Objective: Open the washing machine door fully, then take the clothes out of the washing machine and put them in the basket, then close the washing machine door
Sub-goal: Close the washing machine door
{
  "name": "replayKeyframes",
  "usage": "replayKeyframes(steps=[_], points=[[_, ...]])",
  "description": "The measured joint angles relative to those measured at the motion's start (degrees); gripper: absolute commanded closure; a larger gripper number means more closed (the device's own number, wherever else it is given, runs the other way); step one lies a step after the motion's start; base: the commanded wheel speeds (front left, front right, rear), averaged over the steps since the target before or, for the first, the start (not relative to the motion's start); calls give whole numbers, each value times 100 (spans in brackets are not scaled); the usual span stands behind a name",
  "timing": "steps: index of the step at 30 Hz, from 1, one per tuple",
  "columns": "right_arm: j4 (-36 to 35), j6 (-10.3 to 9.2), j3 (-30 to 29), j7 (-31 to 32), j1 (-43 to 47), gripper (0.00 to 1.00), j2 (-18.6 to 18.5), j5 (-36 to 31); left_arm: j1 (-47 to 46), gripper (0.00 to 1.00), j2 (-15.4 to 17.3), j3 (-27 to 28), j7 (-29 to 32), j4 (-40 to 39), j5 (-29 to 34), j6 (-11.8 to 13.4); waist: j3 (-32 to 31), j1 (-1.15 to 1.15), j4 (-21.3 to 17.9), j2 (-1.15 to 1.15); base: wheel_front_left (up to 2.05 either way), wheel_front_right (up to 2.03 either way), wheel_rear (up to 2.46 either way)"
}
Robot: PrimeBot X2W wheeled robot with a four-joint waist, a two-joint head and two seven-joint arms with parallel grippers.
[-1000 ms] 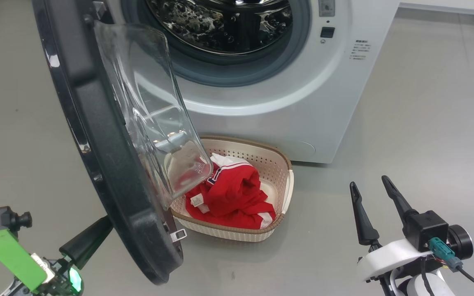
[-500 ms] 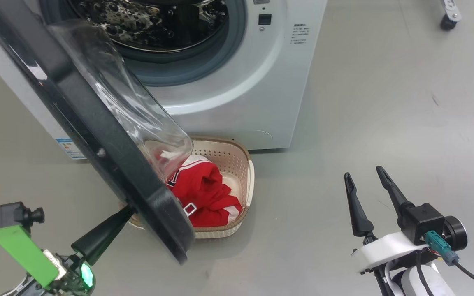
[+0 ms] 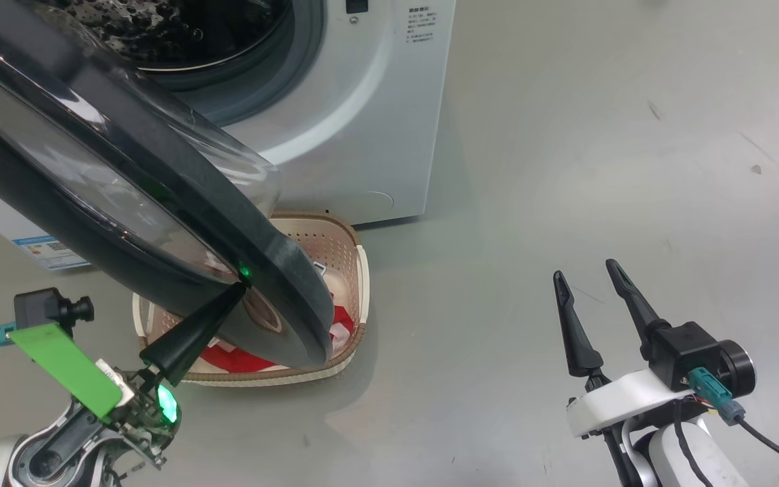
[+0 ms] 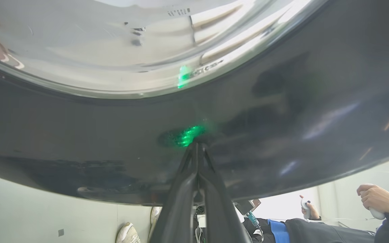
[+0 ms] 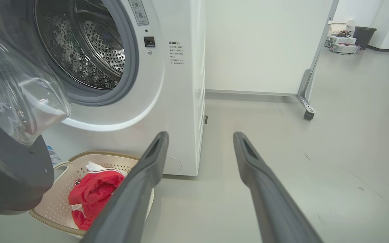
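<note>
1 door (image 3: 180, 182), 1 basket (image 3: 345, 237) w/ clothes (image 3: 227, 357); left end effector (image 3: 241, 289) touching door.

Door (image 3: 126, 182) ajar over basket (image 3: 361, 270); red clothes (image 5: 93, 192) inside

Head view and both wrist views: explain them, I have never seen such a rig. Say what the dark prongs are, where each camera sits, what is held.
This is a wheeled robot with two arms; the dark prongs are its gripper fingers. The head view looks down from the robot's head. There the left gripper, fingers shut together, touches its tip to the outer face of the black washing machine door, which stands partly open. The right gripper hangs open above the floor, holding nothing. The left wrist view looks along the left fingers at the door's glossy face. The right wrist view looks between the right fingers at the white washing machine, its drum showing. On the floor before it stands the cream basket with the red clothes inside.
</note>
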Motion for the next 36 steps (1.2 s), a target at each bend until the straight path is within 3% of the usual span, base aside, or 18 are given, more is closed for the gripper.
replayKeyframes(steps=[26, 36], points=[[256, 56, 94, -147, -263, 0, 175, 63, -1610, 100, -119, 278, -556, 1109, 352, 2, 414, 0, -1147, 0, 0, 0, 0], [283, 56, 69, -178, -364, 0, 213, 113, -2284, 100, -114, 321, -801, 1471, 608, 54, 630, 0, -1382, 0, 0, 0, 0]])
